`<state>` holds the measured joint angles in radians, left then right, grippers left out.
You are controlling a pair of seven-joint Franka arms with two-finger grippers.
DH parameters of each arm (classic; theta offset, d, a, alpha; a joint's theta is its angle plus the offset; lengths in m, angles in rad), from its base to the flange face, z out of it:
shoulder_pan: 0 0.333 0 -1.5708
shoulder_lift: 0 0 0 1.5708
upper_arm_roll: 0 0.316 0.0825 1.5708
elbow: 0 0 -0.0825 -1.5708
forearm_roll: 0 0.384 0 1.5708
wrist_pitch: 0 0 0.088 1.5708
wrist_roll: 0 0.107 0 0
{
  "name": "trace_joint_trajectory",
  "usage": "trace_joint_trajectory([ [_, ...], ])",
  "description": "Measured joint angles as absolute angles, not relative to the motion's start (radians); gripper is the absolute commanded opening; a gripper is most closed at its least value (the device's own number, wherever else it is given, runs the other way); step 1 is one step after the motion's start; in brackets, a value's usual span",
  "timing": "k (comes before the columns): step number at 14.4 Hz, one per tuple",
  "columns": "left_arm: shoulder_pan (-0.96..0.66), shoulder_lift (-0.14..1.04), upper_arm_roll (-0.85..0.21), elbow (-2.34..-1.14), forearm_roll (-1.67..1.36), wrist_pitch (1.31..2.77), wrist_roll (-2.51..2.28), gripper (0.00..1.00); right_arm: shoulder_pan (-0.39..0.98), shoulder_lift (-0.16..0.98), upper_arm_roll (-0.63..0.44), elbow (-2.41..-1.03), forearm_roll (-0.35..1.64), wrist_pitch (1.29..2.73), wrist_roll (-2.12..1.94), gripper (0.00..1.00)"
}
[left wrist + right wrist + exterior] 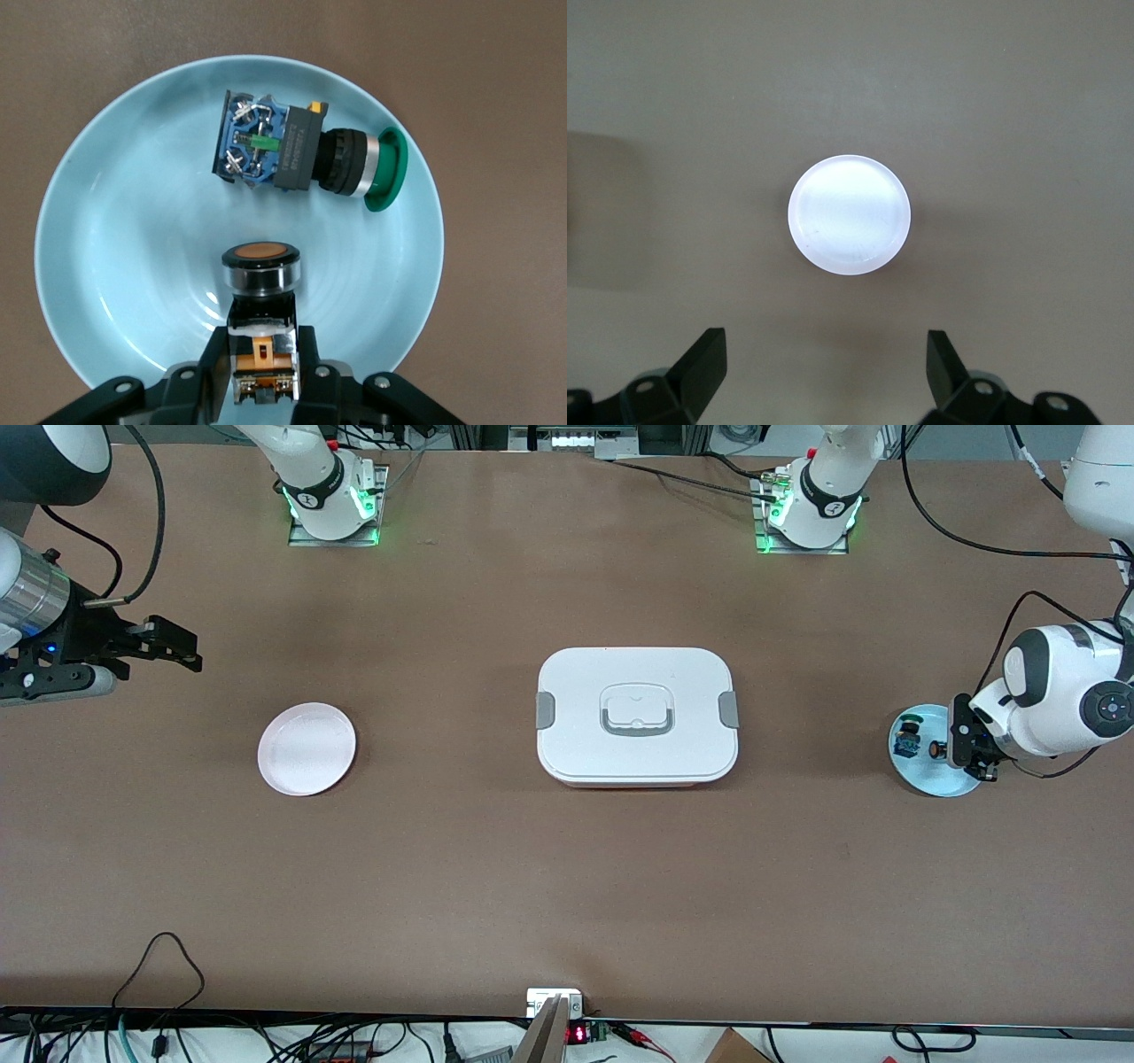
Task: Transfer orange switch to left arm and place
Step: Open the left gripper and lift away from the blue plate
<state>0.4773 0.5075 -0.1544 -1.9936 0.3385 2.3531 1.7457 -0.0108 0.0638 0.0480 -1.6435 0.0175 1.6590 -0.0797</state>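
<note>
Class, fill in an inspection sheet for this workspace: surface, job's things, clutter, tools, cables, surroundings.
Surface: brown table, bare around the items.
Job's things: orange switch lies on the blue plate at the left arm's end; box at the middle, lid shut.
Clutter: green switch on the same plate, apart from the orange one; empty white plate toward the right arm's end.
Tools: left tool opening around the orange switch; right tool open, above the white plate.
Cables: black cable loop on the table's near edge.
Surroundings: cables and equipment past the table's near edge.
</note>
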Motion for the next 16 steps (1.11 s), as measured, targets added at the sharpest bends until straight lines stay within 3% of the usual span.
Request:
trace_joint_trajectory([
  [4, 0.504, 0.489, -0.191, -1.993, 0.339, 2.339, 1.746, 1.00, -0.009, 0.068, 0.047, -1.644, 0.017, 1.664, -0.080, 1.00],
  [8, 0.528, 0.400, -0.267, -1.979, 0.338, 2.209, 1.728, 1.00, -0.009, 0.072, 0.043, -1.644, 0.016, 1.697, -0.080, 1.00],
  [11, 0.528, 0.332, -0.331, -1.902, 0.338, 2.020, 1.658, 1.00, -0.008, 0.077, 0.043, -1.645, 0.016, 1.712, -0.080, 1.00],
  [16, 0.526, 0.315, -0.515, -1.624, 0.336, 1.608, 1.389, 1.00, -0.008, 0.081, 0.043, -1.645, 0.016, 1.719, -0.080, 1.00],
])
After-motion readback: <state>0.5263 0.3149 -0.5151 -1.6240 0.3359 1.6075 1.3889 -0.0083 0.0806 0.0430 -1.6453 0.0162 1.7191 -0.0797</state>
